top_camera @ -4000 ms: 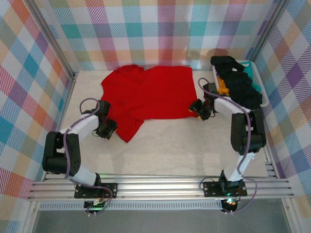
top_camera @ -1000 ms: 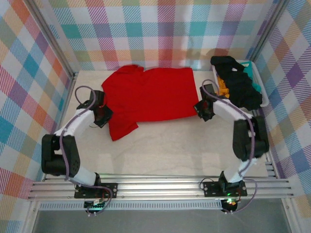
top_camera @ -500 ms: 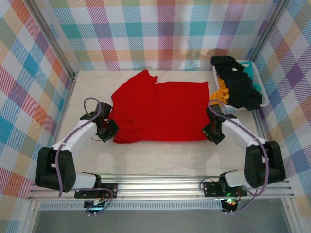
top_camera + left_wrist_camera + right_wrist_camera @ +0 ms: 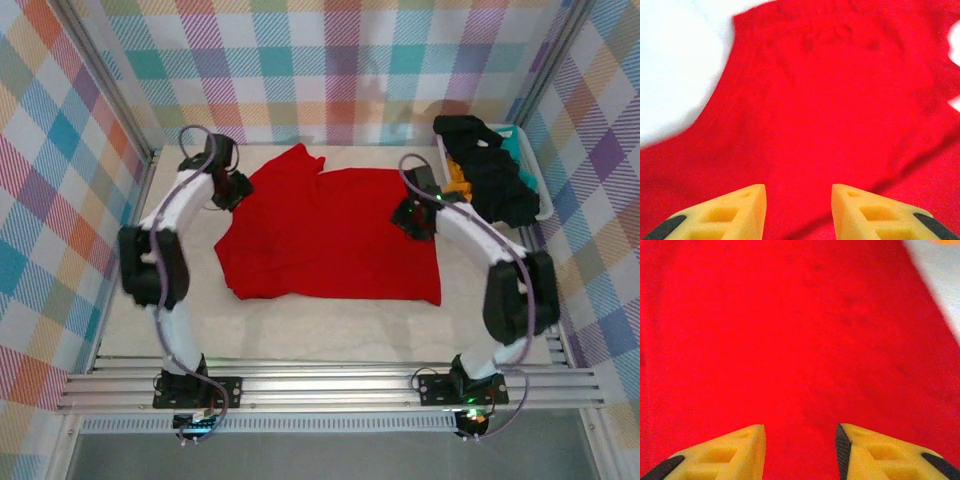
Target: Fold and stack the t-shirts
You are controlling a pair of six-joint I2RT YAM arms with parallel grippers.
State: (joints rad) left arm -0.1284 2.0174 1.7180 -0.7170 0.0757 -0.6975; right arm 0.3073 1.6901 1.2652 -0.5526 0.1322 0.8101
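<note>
The red t-shirt (image 4: 330,235) lies spread open across the middle of the bench (image 4: 330,335), nearer the far edge than the near one, with one sleeve poking towards the far edge. It looks fairly flat, but we see no fold in it yet, so by our reckoning the task is barely begun. This shirt is laid out and nothing is stacked.

Over at the far right corner, the white-and-teal basket (image 4: 541,196) holds a black t-shirt (image 4: 490,168) and an orange-yellow one (image 4: 458,184), both bunched up and waiting.

From above we get the layout. The left arm (image 4: 185,215) reaches to the shirt's far left part, and the right arm (image 4: 470,235) reaches over its far right part.

The wrist cameras add what the overhead cannot. The left fingers (image 4: 735,207) are spread with nothing between them, hanging over rumpled red cloth with bare bench showing at its edge. The right fingers (image 4: 730,450) are spread too and empty, over smoother cloth with a sliver of bench at the side. Whether either pair touches the fabric, we cannot tell.

What the wrist cameras miss is the basket pile and the shirt's overall outline, and for those we need the overhead.
</note>
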